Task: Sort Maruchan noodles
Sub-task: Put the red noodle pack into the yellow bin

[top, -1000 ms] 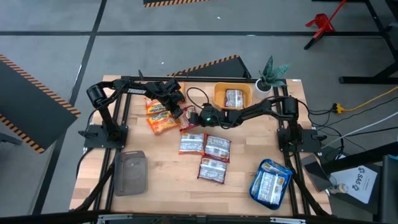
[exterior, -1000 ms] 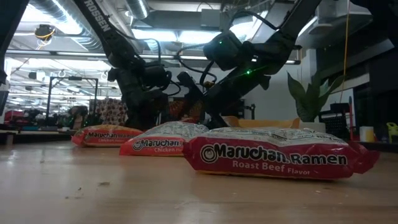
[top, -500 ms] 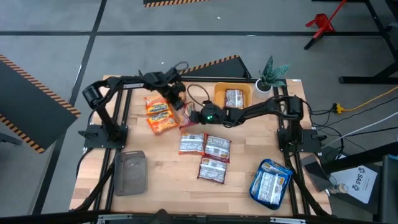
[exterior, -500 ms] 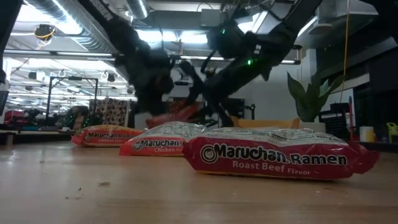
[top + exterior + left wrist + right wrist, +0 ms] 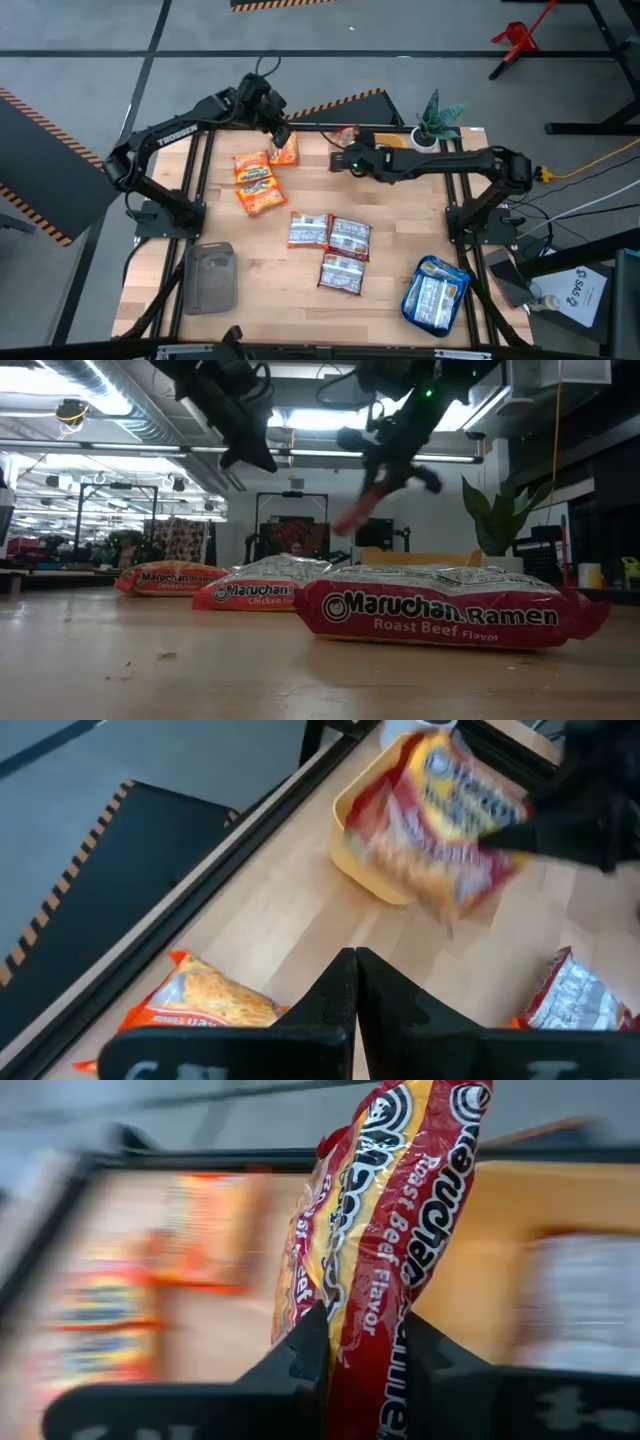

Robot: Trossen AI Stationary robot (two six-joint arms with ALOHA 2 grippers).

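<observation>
Near the far edge of the worktop [image 5: 400, 250] we see the right gripper [image 5: 362, 1342] up in the air with its fingers clamped on a red roast beef packet [image 5: 385, 1230], which hangs edge-on just short of the yellow bowl [image 5: 395, 141]; the bowl sits close to the far right corner beside a small plant [image 5: 437, 118]; the left gripper [image 5: 355, 985] is raised over the far left part of the worktop, fingers pressed together and holding nothing, above the orange packets [image 5: 258, 182] lying there; three more red-and-white packets [image 5: 333, 248] lie flat mid-worktop, a blue-and-white bag lies at the near right corner, a grey tray [image 5: 209, 280] sits at the near left; we judge the step in hand to be carrying the beef packet to the bowl; to do it well, carry it until it is fully above the bowl's opening, lower before letting go so the crinkly pack does not catch the rim and slide out, and tilt it flat; keep the left arm clear, since the two arms are close here.
</observation>
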